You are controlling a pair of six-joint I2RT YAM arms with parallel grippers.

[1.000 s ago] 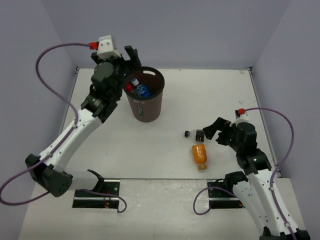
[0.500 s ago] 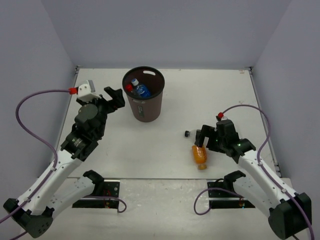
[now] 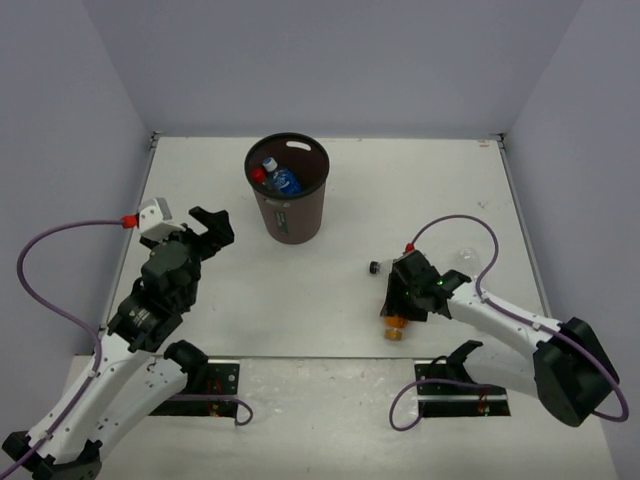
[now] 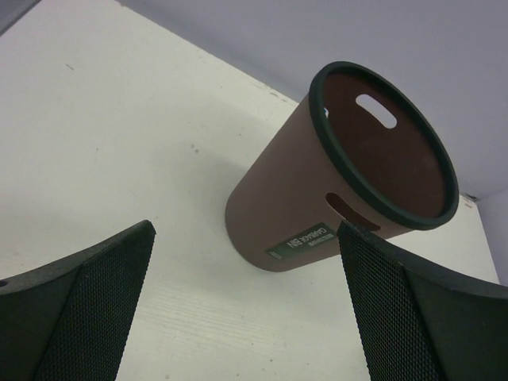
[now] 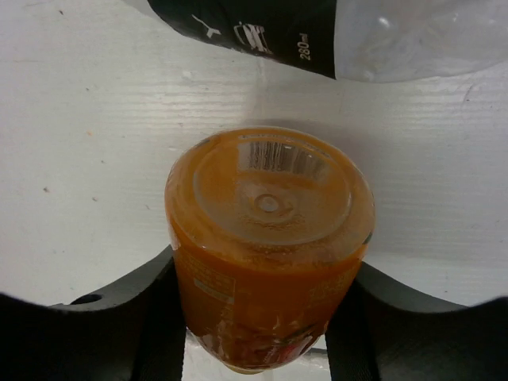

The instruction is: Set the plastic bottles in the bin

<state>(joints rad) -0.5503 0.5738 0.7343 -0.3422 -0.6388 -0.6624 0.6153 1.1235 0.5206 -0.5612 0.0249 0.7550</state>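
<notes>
The maroon bin (image 3: 292, 215) stands at the back centre with two bottles inside, one red-capped (image 3: 258, 175) and one blue-labelled (image 3: 284, 183). The orange bottle (image 3: 396, 322) lies on the table at the right. In the right wrist view its base faces the camera (image 5: 270, 230), and my right gripper (image 5: 266, 266) is shut on its sides. Just beyond it lies the black-label bottle (image 3: 385, 268) (image 5: 262, 28). My left gripper (image 3: 212, 228) hangs open and empty left of the bin. In the left wrist view the bin (image 4: 302, 198) shows between the wide-apart fingers (image 4: 244, 230).
Grey walls close the white table (image 3: 200, 180) in at the back and both sides. A faint clear shape (image 3: 462, 256) lies just behind the right arm. Purple cables loop off both wrists.
My left arm pulled back from over the bin to the near left, still open. My right gripper dropped onto the orange bottle and closed on it.
</notes>
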